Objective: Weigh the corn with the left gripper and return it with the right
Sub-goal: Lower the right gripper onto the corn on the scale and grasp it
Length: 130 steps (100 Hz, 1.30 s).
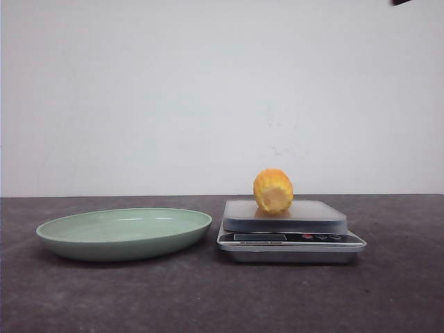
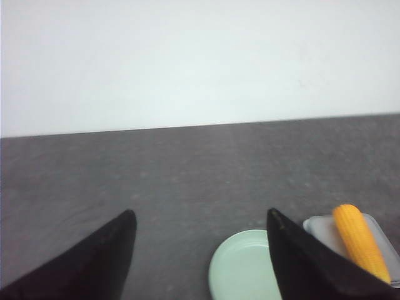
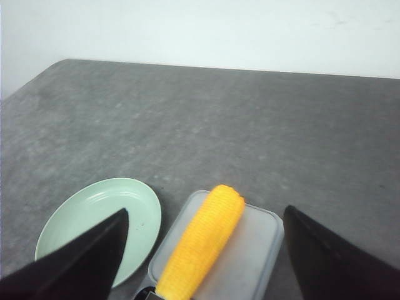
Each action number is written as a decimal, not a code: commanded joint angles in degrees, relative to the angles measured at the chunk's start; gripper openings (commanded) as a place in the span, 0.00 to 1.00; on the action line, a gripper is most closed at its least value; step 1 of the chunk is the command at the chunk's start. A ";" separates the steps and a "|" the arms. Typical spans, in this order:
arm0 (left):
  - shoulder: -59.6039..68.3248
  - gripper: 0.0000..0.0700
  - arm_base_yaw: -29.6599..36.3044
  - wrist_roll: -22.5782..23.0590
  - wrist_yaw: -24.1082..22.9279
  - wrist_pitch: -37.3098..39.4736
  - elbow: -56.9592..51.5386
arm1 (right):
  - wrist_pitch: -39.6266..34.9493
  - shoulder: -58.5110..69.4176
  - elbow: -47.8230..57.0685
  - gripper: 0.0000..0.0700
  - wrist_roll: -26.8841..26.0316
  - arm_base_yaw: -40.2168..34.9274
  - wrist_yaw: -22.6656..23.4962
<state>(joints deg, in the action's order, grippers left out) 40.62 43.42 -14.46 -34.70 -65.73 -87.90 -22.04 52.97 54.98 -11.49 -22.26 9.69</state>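
The yellow-orange corn [image 1: 273,191] lies on the grey platform of the kitchen scale [image 1: 325,239], its cut end facing me. It also shows in the left wrist view [image 2: 360,240] and in the right wrist view [image 3: 203,242]. The empty green plate [image 1: 125,232] sits left of the scale. My left gripper [image 2: 201,220] is open and empty, high above the table with the plate [image 2: 240,269] below it. My right gripper [image 3: 205,215] is open and empty, held above the corn and scale [image 3: 253,256]. Neither gripper shows in the front view.
The dark grey tabletop [image 1: 222,298] ends at a white wall [image 1: 208,90] behind. A small dark object [image 1: 400,2] pokes in at the top right corner of the front view. The plate also shows in the right wrist view [image 3: 94,215].
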 commanded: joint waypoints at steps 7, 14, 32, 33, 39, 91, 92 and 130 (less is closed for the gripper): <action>-6.03 0.59 0.50 -5.64 -2.08 -6.08 -0.85 | 3.48 5.27 1.05 0.73 -1.70 -4.44 -2.93; -9.16 0.68 0.37 -7.69 -3.30 -8.94 -0.85 | 5.49 8.52 1.05 0.78 -2.19 -6.62 -4.81; -14.84 0.68 -1.11 -11.85 -2.91 -16.28 -0.81 | 9.88 17.38 1.05 0.79 -4.44 -10.19 -6.97; -15.02 0.68 -1.22 -12.07 -2.84 -16.72 -0.76 | 10.08 17.86 1.05 0.79 -4.52 -10.27 -7.13; -16.26 0.68 -1.95 -12.09 -1.75 -17.20 0.00 | 11.28 20.96 1.05 0.79 -4.81 -10.67 -7.21; -21.70 0.67 -3.32 -11.34 0.09 -17.18 11.69 | 14.88 37.59 1.07 0.70 -8.17 -10.78 -10.45; -21.70 0.67 -3.32 -11.34 0.09 -17.18 11.93 | 14.99 37.64 1.07 0.68 -8.22 -10.78 -10.54; -21.70 0.67 -3.32 -11.78 0.02 -17.09 15.72 | 14.58 38.49 1.07 0.59 -10.60 -10.88 -11.17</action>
<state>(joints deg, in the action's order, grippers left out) 18.81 39.86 -25.78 -34.57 -81.38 -71.57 -7.81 89.82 54.98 -20.93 -32.62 -1.34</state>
